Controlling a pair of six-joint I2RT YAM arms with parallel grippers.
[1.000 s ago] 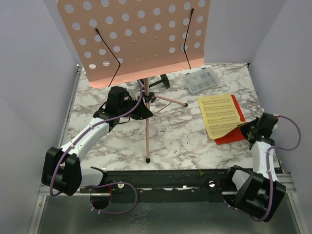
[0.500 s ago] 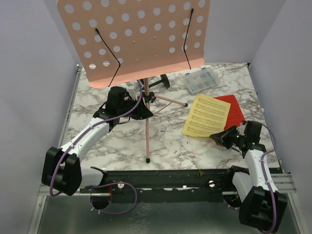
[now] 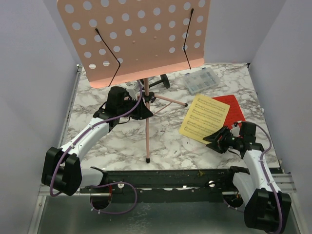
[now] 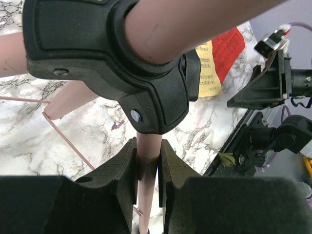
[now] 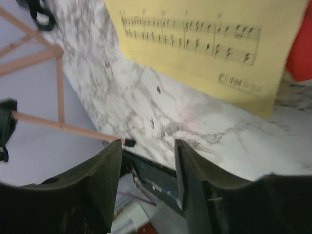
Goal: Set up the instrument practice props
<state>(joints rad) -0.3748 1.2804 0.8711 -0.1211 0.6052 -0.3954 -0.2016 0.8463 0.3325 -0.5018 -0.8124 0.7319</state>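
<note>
Pink perforated music stand stands upright on the left half of the marble table, its pole clenched by the left gripper, seemingly to steady it, while the right gripper hangs spread and empty by the near edge of the yellow sheet-music page, having just let go of it.

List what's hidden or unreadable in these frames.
- Top view: microphone mostly hidden behind the music stand desk, whose top is cut off by the frame.
- Top view: red page partly under yellow page.
- Top view: compartment box contents too small.
- Right wrist: yellow page's small print blurred.
</note>
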